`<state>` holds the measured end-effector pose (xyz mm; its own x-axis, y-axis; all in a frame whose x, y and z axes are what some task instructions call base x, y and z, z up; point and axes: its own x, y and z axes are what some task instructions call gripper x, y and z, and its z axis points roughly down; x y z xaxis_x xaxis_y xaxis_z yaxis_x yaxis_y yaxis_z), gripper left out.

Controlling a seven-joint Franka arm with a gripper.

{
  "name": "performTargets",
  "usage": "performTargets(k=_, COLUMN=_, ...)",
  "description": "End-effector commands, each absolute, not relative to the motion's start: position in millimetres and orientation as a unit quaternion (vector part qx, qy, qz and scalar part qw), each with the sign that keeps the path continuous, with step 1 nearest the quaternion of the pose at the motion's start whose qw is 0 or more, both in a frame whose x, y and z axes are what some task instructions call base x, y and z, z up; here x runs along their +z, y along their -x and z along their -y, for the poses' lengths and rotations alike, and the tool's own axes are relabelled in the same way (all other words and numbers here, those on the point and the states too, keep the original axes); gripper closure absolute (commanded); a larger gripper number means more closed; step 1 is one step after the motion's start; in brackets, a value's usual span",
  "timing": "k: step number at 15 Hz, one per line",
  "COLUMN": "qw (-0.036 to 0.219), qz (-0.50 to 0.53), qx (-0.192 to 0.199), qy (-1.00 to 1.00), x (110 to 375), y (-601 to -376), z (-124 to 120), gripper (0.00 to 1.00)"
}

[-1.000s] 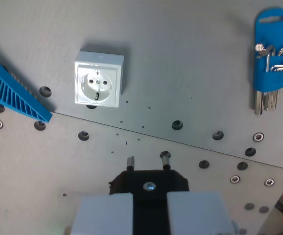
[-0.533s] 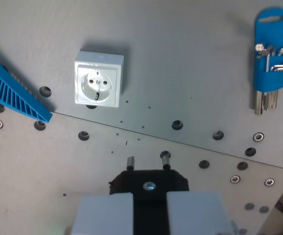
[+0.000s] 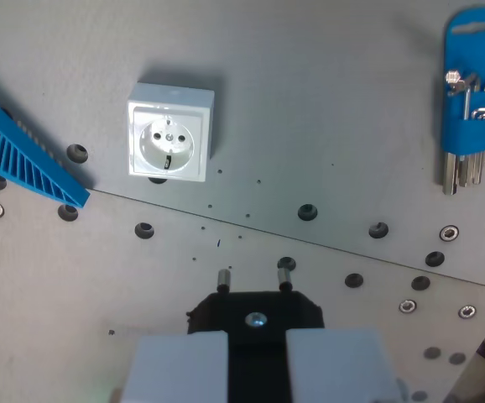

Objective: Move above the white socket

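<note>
The white socket [image 3: 169,133] is a square box with a round face, lying on the grey plate at the wrist view's upper left. My gripper [image 3: 257,337] is at the bottom middle, below and to the right of the socket. Its two pale fingers [image 3: 184,365] are shut on a black plug [image 3: 256,311]. The plug's two metal pins [image 3: 285,270] point toward the plate, clear of the socket.
A blue ribbed wedge [image 3: 24,156] lies at the left edge. A blue holder with hex keys [image 3: 472,92] lies at the upper right. A seam with several holes and screws [image 3: 307,211] crosses the grey plate [image 3: 326,101].
The whole scene has grown slightly in the view, so the camera has moved a little. The plug stays in the fingers.
</note>
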<state>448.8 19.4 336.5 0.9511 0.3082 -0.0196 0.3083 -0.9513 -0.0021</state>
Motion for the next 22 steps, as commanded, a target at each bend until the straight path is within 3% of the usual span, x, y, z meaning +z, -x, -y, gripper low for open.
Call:
performTargets(k=1, qw=0.003, qz=-0.143, qx=0.024, qy=-0.989, x=325.3, y=-444.1, z=-23.2, gripper=1.0)
performTargets(k=22, qw=-0.003, qz=-0.121, qx=0.029, qy=-0.992, x=226.6, y=-418.7, z=-45.4, gripper=1.0)
